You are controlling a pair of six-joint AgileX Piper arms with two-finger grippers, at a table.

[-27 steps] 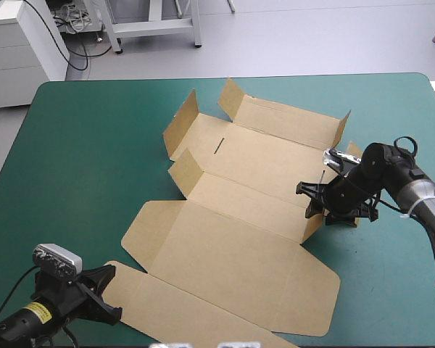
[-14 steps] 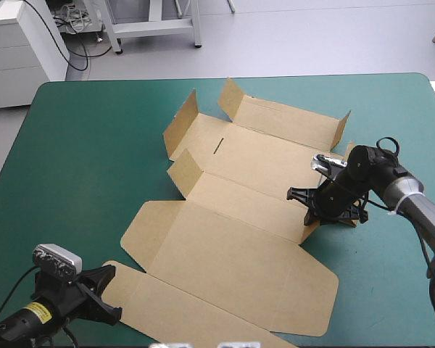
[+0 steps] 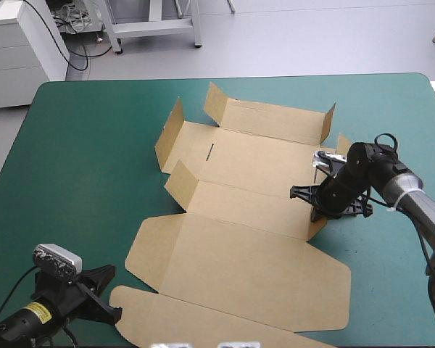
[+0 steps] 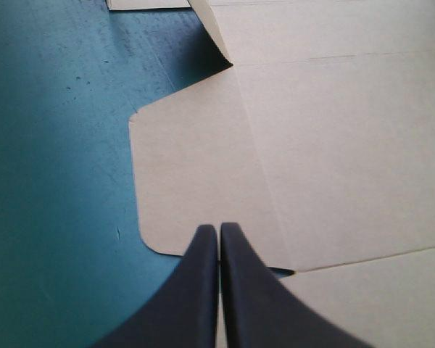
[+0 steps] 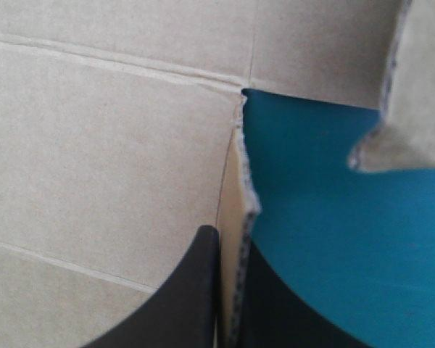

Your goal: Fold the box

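High view, item one: box (image 3: 239, 246), brown board, lying opened out near the middle of the teal-green counter (image 3: 80, 145), slightly toward its right side. Near panels flat; far wall (image 3: 268, 119) and its end tabs raised, so the folding is judged barely begun.

Item two: right hand (image 3: 321, 210), at the box's right edge. Black fingers clamped on a short side flap (image 5: 233, 196), the board's edge pinched between them. The grip likely serves to turn the whole box on the counter.

Item three: left hand (image 3: 109, 293), at the counter's near-left corner. Fingers pressed together on nothing, tips just beside the rounded near flap (image 4: 196, 188). Apparently parked clear, or placed to steady the sheet against sliding.
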